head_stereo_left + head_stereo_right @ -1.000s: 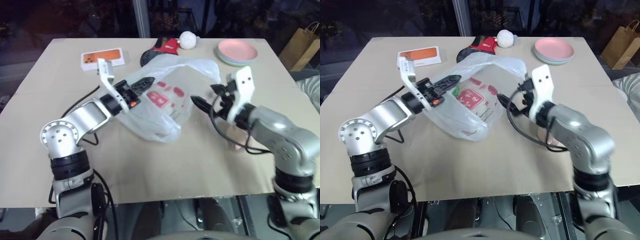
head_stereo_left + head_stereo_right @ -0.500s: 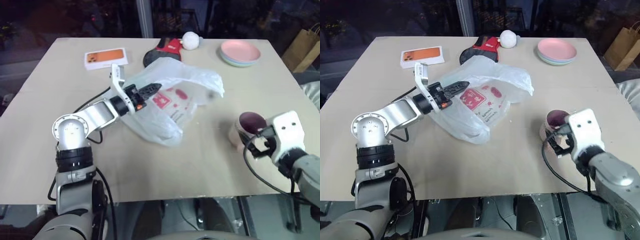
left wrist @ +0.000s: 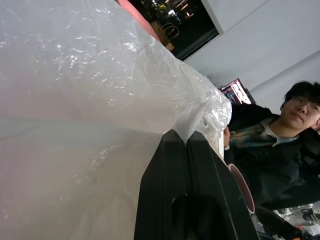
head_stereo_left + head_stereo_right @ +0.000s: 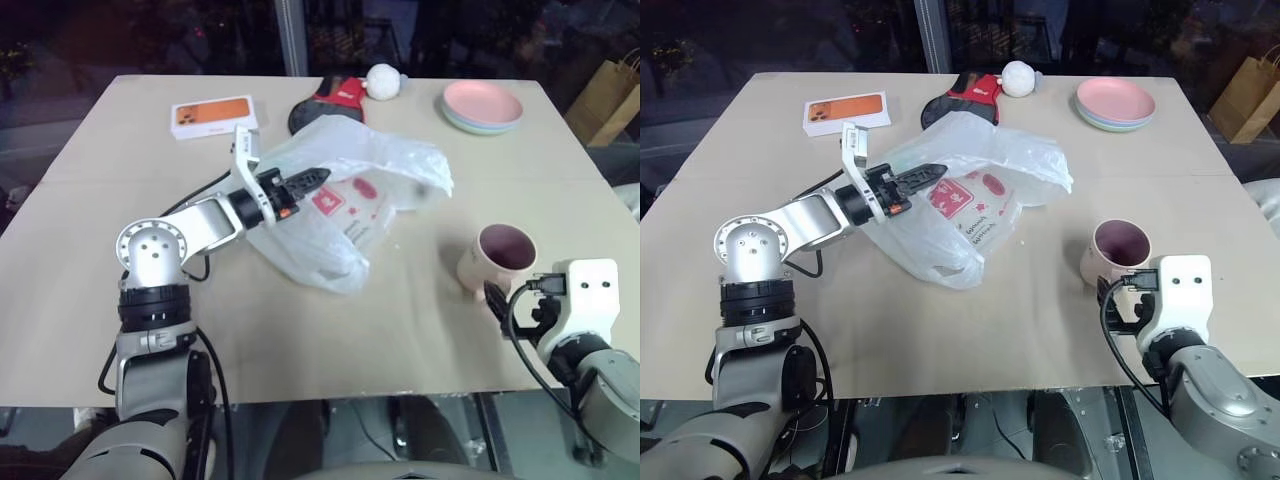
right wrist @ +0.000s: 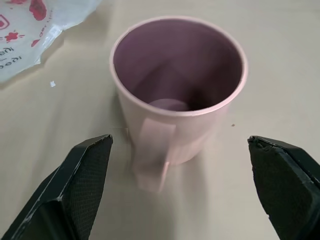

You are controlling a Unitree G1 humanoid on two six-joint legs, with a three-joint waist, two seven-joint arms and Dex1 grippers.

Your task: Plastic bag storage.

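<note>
On the beige table (image 4: 300, 330) the left gripper (image 4: 312, 179) pinches the plastic bag (image 4: 345, 205) (translucent, red-printed). The right gripper (image 5: 182, 185) is spread wide, facing a pink mug (image 5: 177, 92).

Paper bag (image 4: 612, 92) cut off at edge, bag print (image 4: 975, 208) perhaps illegible

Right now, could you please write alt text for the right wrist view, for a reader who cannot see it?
An upright, empty pink mug stands on the tan table, handle toward the camera, framed by the open right gripper. A corner of the plastic bag lies beyond it.
</note>
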